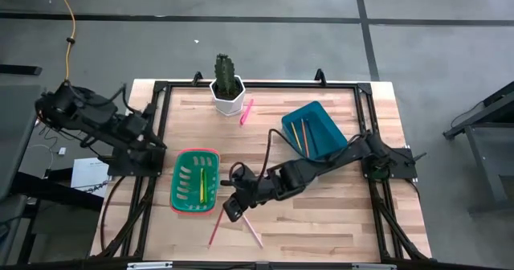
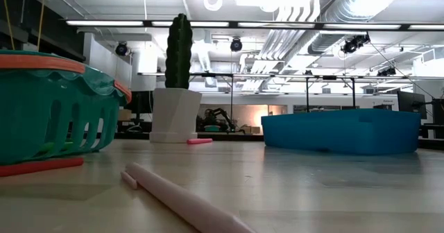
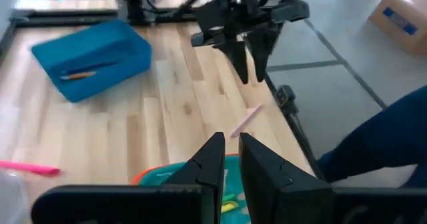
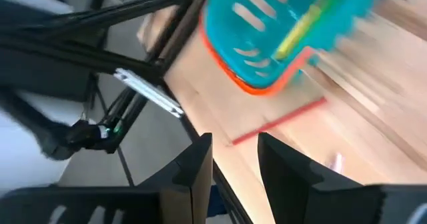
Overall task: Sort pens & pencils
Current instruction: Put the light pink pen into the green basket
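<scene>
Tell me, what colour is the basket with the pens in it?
The basket is teal green with an orange-red rim, clearest in the high view.

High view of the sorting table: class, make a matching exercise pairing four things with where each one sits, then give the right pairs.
Things:
1. green basket
2. blue bin
3. cactus pot
4. right gripper

Places:
A. far edge of the table, centre
B. right of the cactus, holding thin orange pencils
C. near the left arm, holding green and yellow pens
D. over the table beside the basket, above two pinkish sticks

Pairs: 1-C, 2-B, 3-A, 4-D
</scene>
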You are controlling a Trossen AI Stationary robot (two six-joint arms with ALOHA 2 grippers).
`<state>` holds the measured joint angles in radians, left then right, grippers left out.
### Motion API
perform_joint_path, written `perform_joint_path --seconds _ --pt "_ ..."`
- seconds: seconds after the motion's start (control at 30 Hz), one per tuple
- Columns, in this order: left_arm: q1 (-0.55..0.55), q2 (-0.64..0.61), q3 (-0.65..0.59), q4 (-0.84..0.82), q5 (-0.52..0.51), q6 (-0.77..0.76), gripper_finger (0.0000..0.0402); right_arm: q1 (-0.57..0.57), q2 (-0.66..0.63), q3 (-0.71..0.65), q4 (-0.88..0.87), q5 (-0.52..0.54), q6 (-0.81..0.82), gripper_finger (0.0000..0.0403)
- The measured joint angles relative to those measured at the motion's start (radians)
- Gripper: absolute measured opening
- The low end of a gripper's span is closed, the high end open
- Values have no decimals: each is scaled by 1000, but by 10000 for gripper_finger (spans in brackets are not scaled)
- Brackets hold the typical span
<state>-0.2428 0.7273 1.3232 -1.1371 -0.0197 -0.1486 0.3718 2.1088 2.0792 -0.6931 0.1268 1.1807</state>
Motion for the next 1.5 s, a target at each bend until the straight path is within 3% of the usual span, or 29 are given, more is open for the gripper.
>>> perform_joint_path --seconds 0.17,0.3,0.57,0.73,0.9,1.03,1.27,1.5 --pt "0 4 -134 227 205 -17 35 -2 -26 0 167 91 -196 109" --pt "-1 3 -230 365 248 -39 35 -2 -136 1 168 246 -363 109" --pt "-1 59 -426 677 318 -85 35 97 -370 2 -77 614 -489 109" --pt "-3 212 -446 809 318 -61 35 149 -429 1 -242 700 -440 109" --pt "-50 418 -384 899 314 -10 35 175 -437 1 -424 697 -346 109" --pt "-75 576 -285 869 274 39 35 200 -437 0 -611 684 -237 109" --pt "-72 813 -38 636 210 166 35 300 -442 0 -868 748 -47 109" --pt "-92 1001 87 449 201 258 35 380 -453 -1 -878 811 -31 109"
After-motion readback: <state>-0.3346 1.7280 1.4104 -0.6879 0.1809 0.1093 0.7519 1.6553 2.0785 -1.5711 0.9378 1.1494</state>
